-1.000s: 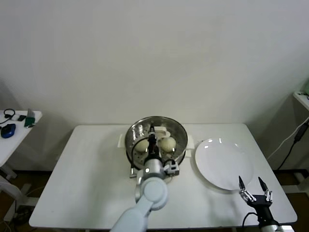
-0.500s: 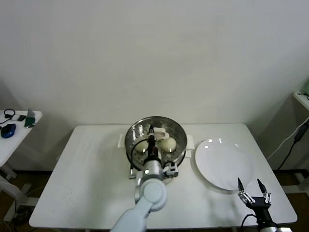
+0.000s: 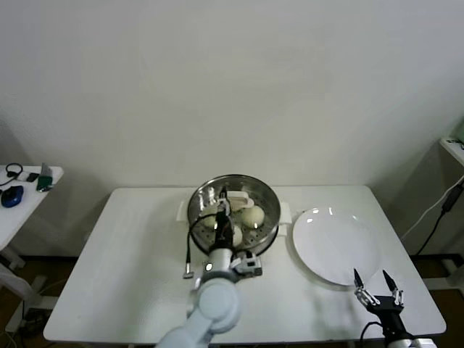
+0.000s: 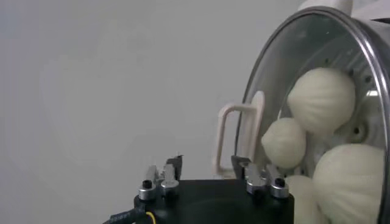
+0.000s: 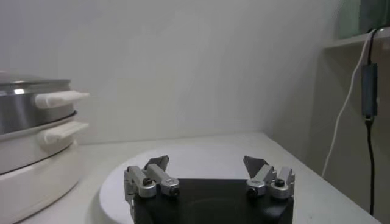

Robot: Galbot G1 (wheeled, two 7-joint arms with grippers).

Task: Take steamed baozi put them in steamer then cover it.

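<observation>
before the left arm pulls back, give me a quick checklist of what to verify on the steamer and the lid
1. Clear glass lid with metal rim sits on the shiny stainless-steel steamer basket: ok, it covers the basket in the left wrist view.
2. Cream-white dough buns inside, under the lid: ok for the buns seen through the glass; the full count, cannot tell.
3. Left pincer free of the lid's cream-white bar handle: ok, jaws apart, the handle beyond the tips.
4. Lid seated evenly all round: cannot tell.
5. Flat white plate has no buns left on it: ok.
6. Right pincer out of the way: ok, open at the table's near right edge by the plate.
</observation>
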